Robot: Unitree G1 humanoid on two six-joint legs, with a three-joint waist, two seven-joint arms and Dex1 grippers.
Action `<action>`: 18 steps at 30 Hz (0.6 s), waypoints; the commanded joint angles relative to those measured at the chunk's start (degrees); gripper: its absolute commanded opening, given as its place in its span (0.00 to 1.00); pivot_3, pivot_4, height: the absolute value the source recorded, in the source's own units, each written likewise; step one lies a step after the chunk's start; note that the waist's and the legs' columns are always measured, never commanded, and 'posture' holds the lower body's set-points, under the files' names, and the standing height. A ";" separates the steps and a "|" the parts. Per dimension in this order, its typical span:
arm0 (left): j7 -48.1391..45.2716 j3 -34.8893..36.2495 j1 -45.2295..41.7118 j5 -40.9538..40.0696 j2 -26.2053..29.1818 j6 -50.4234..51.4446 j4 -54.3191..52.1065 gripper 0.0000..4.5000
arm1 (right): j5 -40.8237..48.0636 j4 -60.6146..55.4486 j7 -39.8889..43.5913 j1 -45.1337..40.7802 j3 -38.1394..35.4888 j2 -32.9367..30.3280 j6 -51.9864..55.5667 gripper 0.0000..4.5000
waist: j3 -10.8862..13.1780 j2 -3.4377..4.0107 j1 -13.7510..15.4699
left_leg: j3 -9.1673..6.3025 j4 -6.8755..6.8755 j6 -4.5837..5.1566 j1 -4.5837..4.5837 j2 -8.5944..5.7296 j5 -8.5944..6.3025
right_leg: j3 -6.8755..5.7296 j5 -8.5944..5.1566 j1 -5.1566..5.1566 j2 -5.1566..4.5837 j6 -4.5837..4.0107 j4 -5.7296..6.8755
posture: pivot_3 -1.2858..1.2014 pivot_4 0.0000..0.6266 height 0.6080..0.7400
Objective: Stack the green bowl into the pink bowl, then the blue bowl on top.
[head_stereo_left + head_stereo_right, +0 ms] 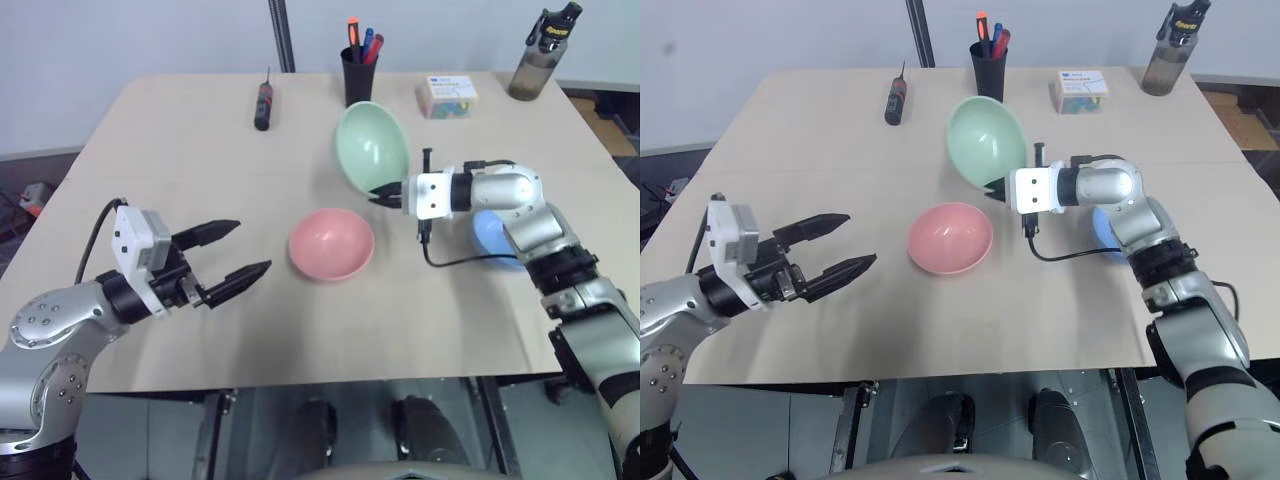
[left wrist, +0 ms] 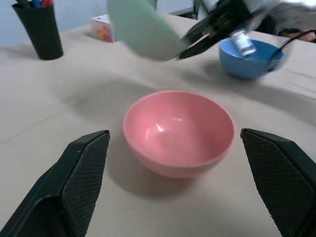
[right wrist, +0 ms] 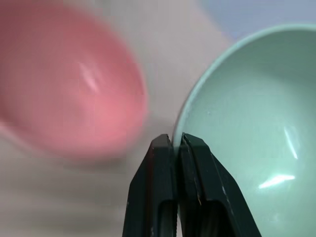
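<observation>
Slippage risk: right gripper (image 1: 385, 194) pinches only the rim of the tilted green bowl (image 1: 371, 146) beyond the pink bowl (image 1: 331, 243), so a thin hold may drop it off-centre; left gripper (image 1: 238, 250) stands wide, blue bowl (image 2: 251, 58) waits on the table.

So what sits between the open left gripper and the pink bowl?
Nothing: in the left eye view, only bare table separates the left gripper from the pink bowl.

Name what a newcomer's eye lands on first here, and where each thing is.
The green bowl stands out: pinched by its rim in the right gripper, tipped on edge in the air beyond the pink bowl. The pink bowl sits upright mid-table, with the open left gripper to its left. The blue bowl rests behind the right arm.
</observation>
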 commanded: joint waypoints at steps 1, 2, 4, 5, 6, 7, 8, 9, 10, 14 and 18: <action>0.21 0.27 0.17 0.12 -0.03 -1.48 -0.67 1.00 | 6.06 -14.41 2.62 2.61 -0.84 -1.14 12.55 0.01 | 0.00 0.00 0.06 | 0.01 0.00 0.00 0.00 -0.01 0.00 | 0.01 0.00 0.00 -0.01 0.00 0.01 | 0.52 0.24 1.00; 0.09 0.12 0.01 0.16 0.11 -1.60 -0.44 1.00 | 6.32 -17.12 2.43 3.69 0.10 -0.39 15.21 0.01 | 0.00 0.00 0.09 | 0.01 0.00 0.00 0.01 -0.02 0.00 | 0.01 0.00 0.00 -0.05 0.00 0.02 | 0.52 0.24 1.00; -0.04 -0.31 -0.71 -0.24 0.27 -1.43 -0.04 1.00 | 4.13 -17.33 0.67 5.26 2.22 2.08 16.81 0.01 | -0.01 0.00 -0.01 | 0.01 0.01 0.00 0.04 -0.02 0.00 | 0.01 0.00 0.00 -0.24 0.00 0.06 | 0.52 0.24 1.00; -0.19 -0.55 -0.92 -0.38 0.37 -1.35 0.02 1.00 | 2.69 -15.93 -0.14 5.38 2.91 3.11 16.41 0.01 | -0.02 0.00 -0.05 | 0.01 0.00 0.00 0.10 -0.02 0.00 | 0.01 0.00 0.01 -0.23 0.00 0.07 | 0.52 0.24 1.00; -0.31 -0.94 -1.12 -0.40 0.44 -1.30 -0.09 1.00 | 1.72 -14.27 -0.81 5.61 3.26 3.89 16.15 0.01 | -0.02 0.00 -0.04 | 0.01 0.00 -0.01 0.11 -0.02 0.01 | 0.00 0.00 0.02 -0.21 0.00 0.08 | 0.52 0.24 1.00; -0.27 -1.29 -1.33 -0.43 0.45 -1.22 -0.24 1.00 | 0.79 -13.04 -1.05 5.82 3.57 4.20 15.37 0.15 | -0.02 0.00 -0.01 | 0.01 0.00 -0.02 0.11 -0.02 0.02 | -0.01 0.00 0.02 -0.20 -0.01 0.09 | 0.52 0.24 1.00; -0.22 -1.54 -1.58 -0.66 0.49 -1.01 -0.36 1.00 | 0.26 -12.42 -1.55 6.02 3.56 4.69 15.07 0.21 | -0.02 0.00 0.08 | 0.01 0.00 -0.03 0.11 -0.03 0.02 | -0.02 0.00 0.01 -0.12 -0.01 0.09 | 0.52 0.24 1.00; -0.15 -1.71 -1.78 -0.79 0.54 -0.92 -0.38 1.00 | 0.70 -12.81 -1.80 6.38 3.25 5.14 15.93 0.27 | -0.02 -0.01 0.21 | 0.02 0.00 -0.03 0.09 -0.07 0.02 | -0.02 0.00 0.01 -0.02 -0.01 0.08 | 0.52 0.24 1.00; -0.19 -1.85 -1.93 -0.90 0.59 -0.90 -0.32 1.00 | 1.00 -13.57 -1.83 6.74 2.96 5.27 16.51 0.33 | -0.02 -0.01 0.32 | 0.01 0.01 -0.02 0.06 -0.09 0.02 | -0.02 0.00 0.00 -0.02 -0.01 0.06 | 0.52 0.24 1.00; -0.83 -3.29 -3.12 -0.75 0.74 -0.98 0.16 1.00 | 2.20 -19.21 -5.17 9.86 -1.14 3.95 20.01 0.66 | -0.02 -0.01 0.42 | -0.01 0.00 -0.02 0.02 -0.09 0.01 | -0.04 0.00 -0.01 -0.02 -0.01 0.01 | 0.52 0.24 1.00; -1.51 -5.87 -5.55 -0.98 0.75 -1.02 0.30 1.00 | 5.12 -29.01 -10.90 15.35 -10.78 -0.07 31.65 0.75 | -0.02 -0.01 0.95 | -0.03 -0.03 -0.02 0.01 -0.10 0.02 | -0.06 0.00 0.00 -0.03 -0.01 0.01 | 0.52 0.24 1.00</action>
